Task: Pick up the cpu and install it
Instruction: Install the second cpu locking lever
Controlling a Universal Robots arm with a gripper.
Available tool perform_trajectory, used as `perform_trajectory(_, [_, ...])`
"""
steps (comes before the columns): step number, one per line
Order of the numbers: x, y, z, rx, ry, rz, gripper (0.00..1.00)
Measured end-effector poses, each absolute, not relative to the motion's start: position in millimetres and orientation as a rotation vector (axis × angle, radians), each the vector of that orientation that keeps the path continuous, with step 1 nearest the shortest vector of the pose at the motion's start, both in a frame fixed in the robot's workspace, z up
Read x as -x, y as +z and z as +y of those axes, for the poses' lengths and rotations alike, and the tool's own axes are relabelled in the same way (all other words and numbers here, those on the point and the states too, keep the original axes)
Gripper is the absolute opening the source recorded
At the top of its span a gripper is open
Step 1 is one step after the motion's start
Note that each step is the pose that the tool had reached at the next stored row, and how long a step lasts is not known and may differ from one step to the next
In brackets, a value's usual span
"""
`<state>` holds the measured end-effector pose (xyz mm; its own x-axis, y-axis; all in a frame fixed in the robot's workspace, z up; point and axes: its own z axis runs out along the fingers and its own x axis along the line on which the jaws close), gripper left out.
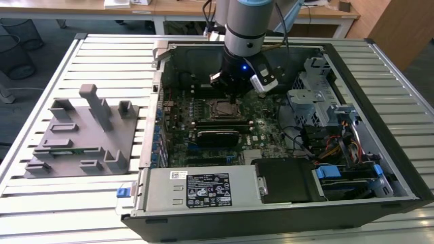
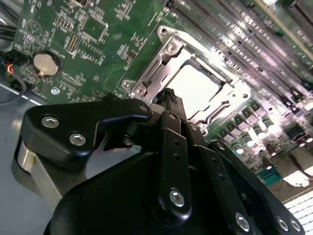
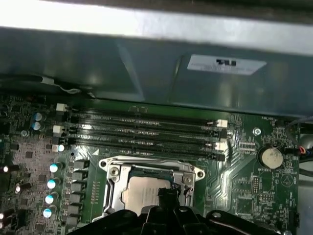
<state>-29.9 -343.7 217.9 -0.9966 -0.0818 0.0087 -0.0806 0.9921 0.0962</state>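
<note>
The cpu (image 3: 141, 192), a flat square chip with a shiny pale metal top, lies inside the open metal socket frame (image 3: 113, 172) on the green motherboard (image 3: 244, 181). The second wrist view has the cpu (image 2: 198, 87) glaring bright in that frame (image 2: 161, 63). My gripper (image 3: 166, 193) hangs just over the chip's edge, its black fingers (image 2: 170, 104) drawn together to one narrow tip with nothing between them. Whether the tip touches the chip I cannot tell. In the exterior view my gripper (image 1: 235, 94) stands over the socket (image 1: 224, 108), inside the open computer case (image 1: 379, 168).
Memory slots (image 3: 146, 128) and the case wall (image 3: 146, 63) lie just past the socket. A coin battery (image 3: 270, 157) sits beside it. A drive cage (image 1: 318, 96) and cables (image 1: 326, 142) fill the case's side at the exterior view's right. A grey fixture (image 1: 81, 137) stands on the slatted table (image 1: 68, 213).
</note>
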Motion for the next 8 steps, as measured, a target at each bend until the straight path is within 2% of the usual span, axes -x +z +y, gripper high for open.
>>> perform_trajectory(8, [30, 228, -346, -0.127, -0.150, -3.123, 0.11])
